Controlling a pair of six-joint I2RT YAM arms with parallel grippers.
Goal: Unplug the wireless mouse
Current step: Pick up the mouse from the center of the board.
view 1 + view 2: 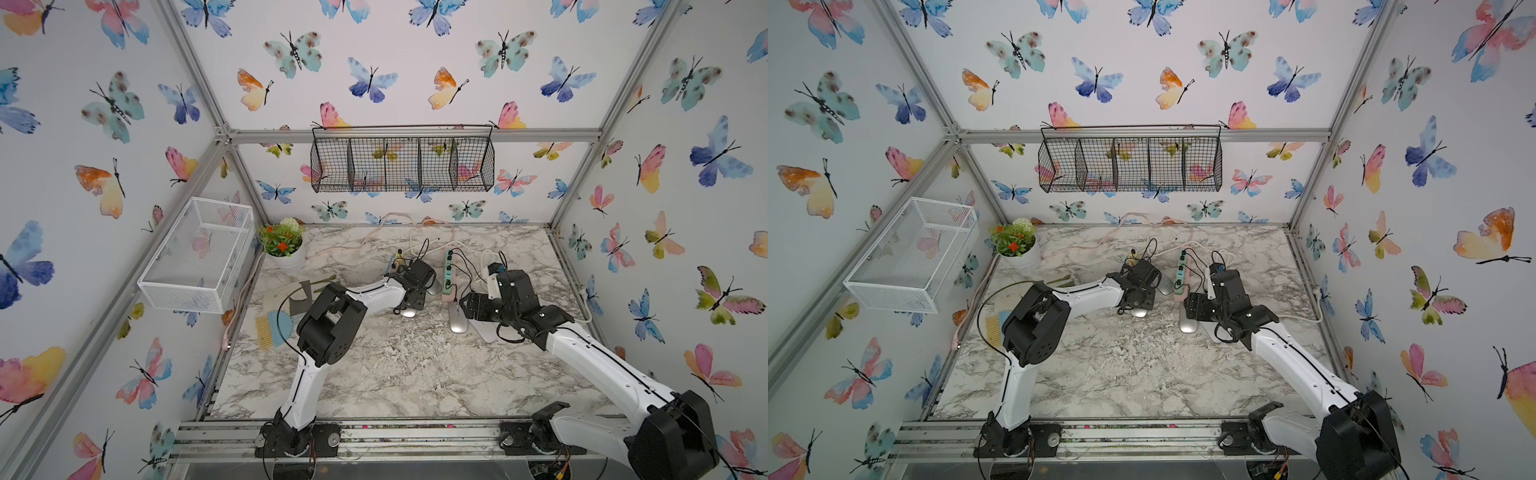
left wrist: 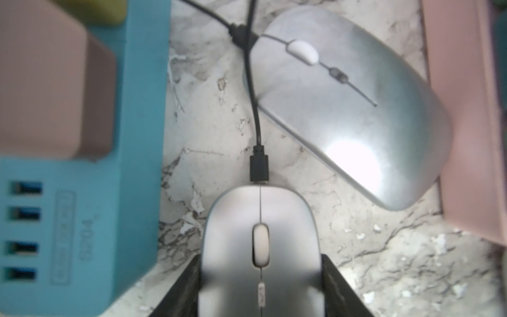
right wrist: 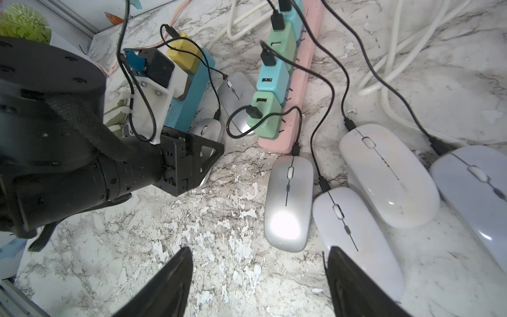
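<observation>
Left wrist view: left gripper (image 2: 260, 259) around silver mouse (image 2: 233, 219), black plug (image 2: 259, 167) seated in its front.
Blurred fingers (image 2: 189, 282) apparently press both sides. Mouse lies on marble table (image 2: 384, 260) beside blue power strip (image 2: 137, 137). Right gripper (image 3: 259, 263) stands wide, empty.

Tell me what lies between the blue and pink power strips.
In the left wrist view, two silver mice with black cables plugged in: one mouse between the left gripper's jaws, by the blue power strip; the other mouse nearer the pink power strip.
</observation>
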